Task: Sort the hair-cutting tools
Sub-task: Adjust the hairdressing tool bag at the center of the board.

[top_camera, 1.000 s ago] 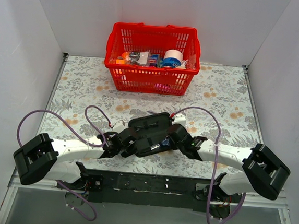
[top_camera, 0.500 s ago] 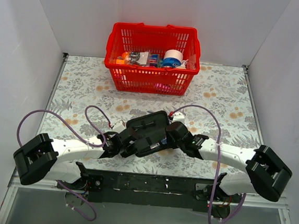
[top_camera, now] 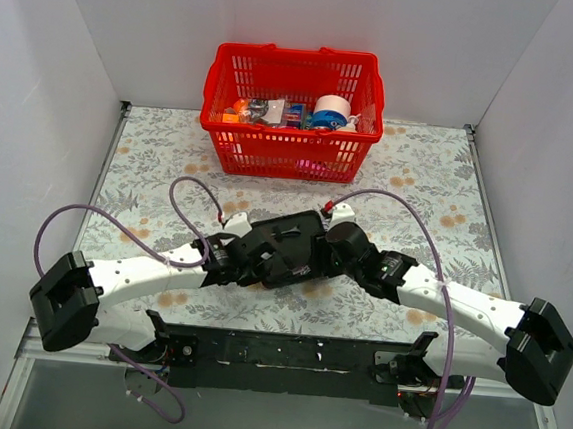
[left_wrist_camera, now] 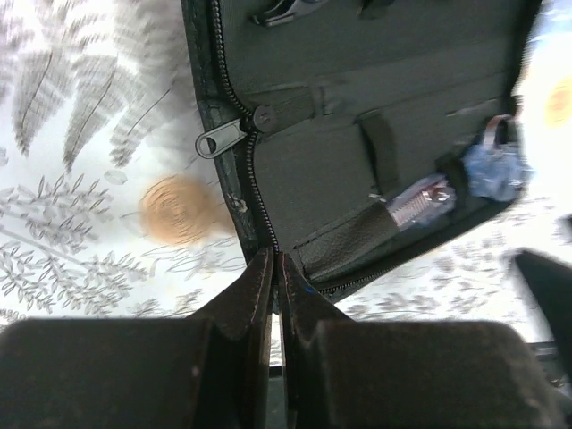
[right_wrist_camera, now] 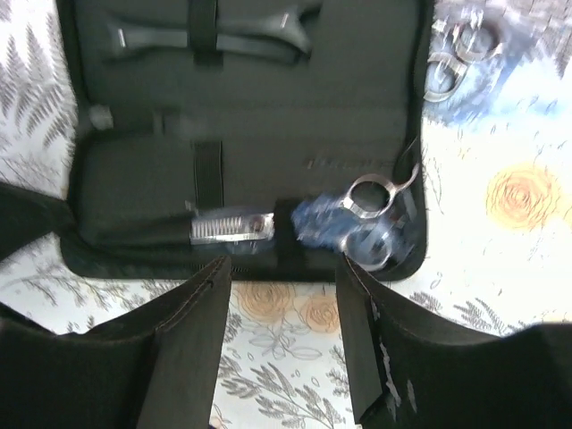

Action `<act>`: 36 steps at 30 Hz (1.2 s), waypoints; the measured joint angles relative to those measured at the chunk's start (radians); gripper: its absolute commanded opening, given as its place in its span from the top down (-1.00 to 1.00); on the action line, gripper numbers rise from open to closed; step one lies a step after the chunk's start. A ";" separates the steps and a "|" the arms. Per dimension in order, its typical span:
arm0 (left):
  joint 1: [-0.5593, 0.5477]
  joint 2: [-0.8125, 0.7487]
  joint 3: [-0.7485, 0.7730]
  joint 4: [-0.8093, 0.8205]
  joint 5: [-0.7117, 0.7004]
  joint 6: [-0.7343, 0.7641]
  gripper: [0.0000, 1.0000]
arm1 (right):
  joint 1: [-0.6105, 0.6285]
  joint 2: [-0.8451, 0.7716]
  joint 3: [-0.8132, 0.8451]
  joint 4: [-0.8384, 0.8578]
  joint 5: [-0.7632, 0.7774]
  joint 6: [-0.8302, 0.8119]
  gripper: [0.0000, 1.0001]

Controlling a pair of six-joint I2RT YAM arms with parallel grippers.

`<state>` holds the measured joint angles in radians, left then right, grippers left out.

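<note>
The black pouch [top_camera: 283,236] lies open in the middle of the table. One pair of silver scissors [right_wrist_camera: 326,219] with pale blue loops is tucked under a strap in the pouch's [right_wrist_camera: 268,116] lower pocket. It also shows in the left wrist view as scissors [left_wrist_camera: 487,170] at the right. A slim black stick [right_wrist_camera: 259,43] sits under another strap higher up. A second pair of scissors [right_wrist_camera: 451,58] lies blurred on the cloth beside the pouch. My right gripper [right_wrist_camera: 281,268] is open just short of the pouch, holding nothing. My left gripper [left_wrist_camera: 275,259] is shut on the zipper edge of the pouch [left_wrist_camera: 357,107].
A red plastic basket [top_camera: 287,149] filled with assorted items stands at the back centre. White walls close in the floral-patterned table [top_camera: 150,162] on three sides. Purple cables loop over both arms near the front edge.
My right gripper has opened. Both arms and the pouch shifted slightly away from the front edge. The left gripper stayed shut on the pouch.
</note>
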<state>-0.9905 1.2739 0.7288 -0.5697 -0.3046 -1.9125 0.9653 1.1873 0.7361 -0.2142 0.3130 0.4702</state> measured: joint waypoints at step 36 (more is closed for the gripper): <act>-0.001 -0.180 -0.151 -0.089 0.023 -0.043 1.00 | 0.038 -0.085 -0.190 0.005 -0.055 0.042 -0.22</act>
<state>-0.9916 1.0939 0.5781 -0.6590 -0.2813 -1.9553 1.0035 1.1023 0.5457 -0.2092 0.2584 0.5117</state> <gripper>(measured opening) 0.019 0.607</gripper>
